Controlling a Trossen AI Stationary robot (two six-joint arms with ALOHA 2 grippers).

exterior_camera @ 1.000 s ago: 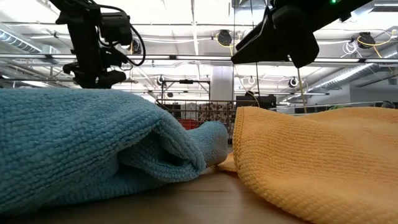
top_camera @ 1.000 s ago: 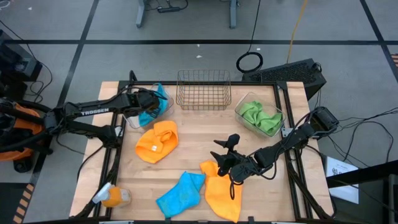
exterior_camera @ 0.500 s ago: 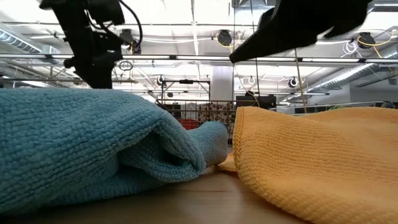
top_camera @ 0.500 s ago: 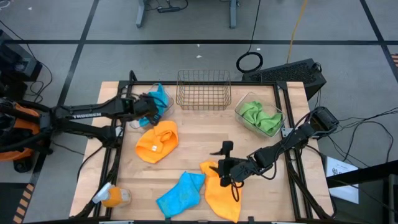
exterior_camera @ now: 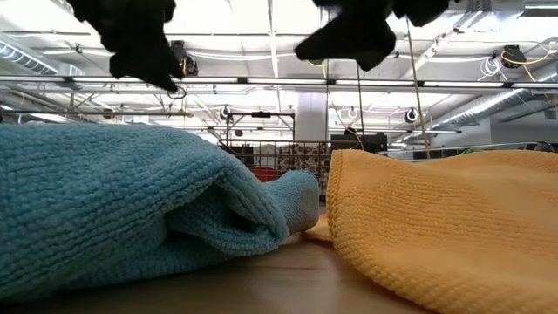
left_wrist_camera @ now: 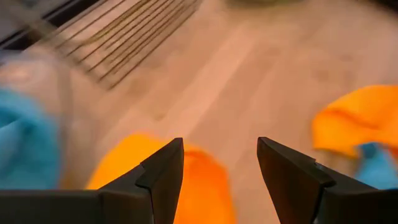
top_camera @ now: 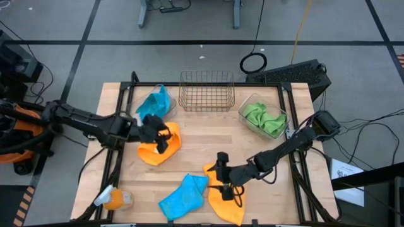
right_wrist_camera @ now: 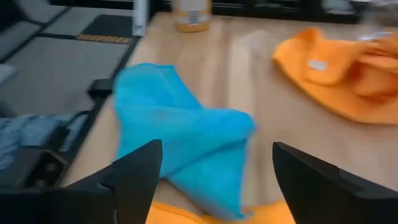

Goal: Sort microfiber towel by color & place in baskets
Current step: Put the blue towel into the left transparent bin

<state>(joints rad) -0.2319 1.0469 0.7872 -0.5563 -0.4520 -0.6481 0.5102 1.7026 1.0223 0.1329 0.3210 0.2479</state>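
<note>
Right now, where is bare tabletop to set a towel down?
Bare wood lies between the copper wire-mesh basket, the clear bin of green towels and the right gripper. Crowded: the front edge, with the blue towel and orange towel.

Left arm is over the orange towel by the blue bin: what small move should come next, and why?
Probably lower the left gripper straight down and close on the orange towel. Its fingers stand open and empty with that towel right beneath them. The blue towel already lies in the clear bin, and the wire basket is empty, a likely home for orange. The right gripper hovers open at the near towels.
</note>
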